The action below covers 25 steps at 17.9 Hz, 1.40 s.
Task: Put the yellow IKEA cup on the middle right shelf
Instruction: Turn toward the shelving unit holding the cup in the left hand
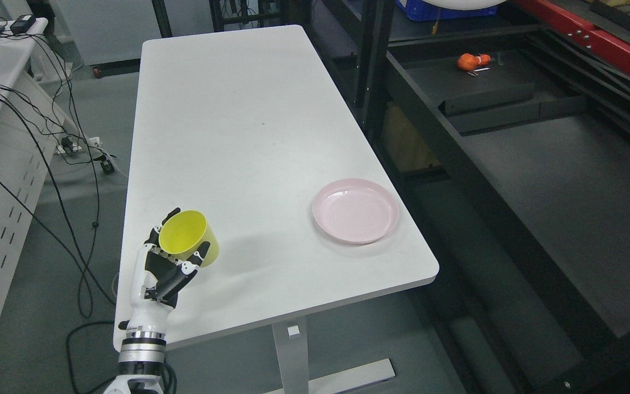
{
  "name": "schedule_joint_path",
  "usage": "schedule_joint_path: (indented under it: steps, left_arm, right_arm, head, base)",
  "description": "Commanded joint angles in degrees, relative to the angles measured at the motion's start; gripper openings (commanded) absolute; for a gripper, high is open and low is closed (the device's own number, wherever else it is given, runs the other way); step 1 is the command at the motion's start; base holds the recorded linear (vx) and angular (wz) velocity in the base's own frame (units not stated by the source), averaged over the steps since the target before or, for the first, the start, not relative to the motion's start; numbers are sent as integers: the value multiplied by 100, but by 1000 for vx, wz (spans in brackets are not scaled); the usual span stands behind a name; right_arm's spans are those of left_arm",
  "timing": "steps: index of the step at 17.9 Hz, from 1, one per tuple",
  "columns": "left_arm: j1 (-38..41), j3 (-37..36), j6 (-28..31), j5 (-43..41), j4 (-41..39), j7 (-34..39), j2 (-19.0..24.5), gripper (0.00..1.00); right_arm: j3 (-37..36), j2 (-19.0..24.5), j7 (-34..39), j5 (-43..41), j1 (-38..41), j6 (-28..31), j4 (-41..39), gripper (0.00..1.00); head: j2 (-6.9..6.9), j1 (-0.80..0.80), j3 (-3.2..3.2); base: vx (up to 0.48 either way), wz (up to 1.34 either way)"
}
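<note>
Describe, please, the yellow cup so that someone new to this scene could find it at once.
Start at the long white table and go to its near left corner. There the robot's left hand is wrapped around a bright yellow plastic cup, tilted with its open mouth showing. The only other dish, a shallow pink plate, lies flat near the right edge.

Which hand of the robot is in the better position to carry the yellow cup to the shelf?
The left hand. Its fingers are already wrapped around the yellow cup at the near left of the white table. The right hand is not in view, though the dark shelf stands to the right.
</note>
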Motion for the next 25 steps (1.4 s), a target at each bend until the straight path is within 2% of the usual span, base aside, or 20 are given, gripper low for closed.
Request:
schedule_joint_path:
  steps: [1, 5, 11, 25]
  left_arm:
    - [-29, -23, 67, 41, -132, -9, 100, 2]
    - [-64, -41, 146, 41, -141, -9, 100, 2]
    - [-143, -524, 216, 32, -141, -9, 100, 2]
    - [-249, -1851, -135, -126, -167, -18, 100, 2]
  right_arm:
    - [97, -100, -5, -141, 79, -2, 1, 99]
    - [97, -100, -5, -141, 79, -2, 1, 99]
    - [97, -100, -5, -141, 79, -2, 1, 99]
    - [97, -100, -5, -141, 79, -2, 1, 99]
  head:
    - [0, 0, 0]
    - [0, 0, 0]
    - [0, 0, 0]
    - [-2, 0, 0]
  base:
    - [-191, -333]
    - [-208, -355]
    - [-219, -565]
    - [-198, -994]
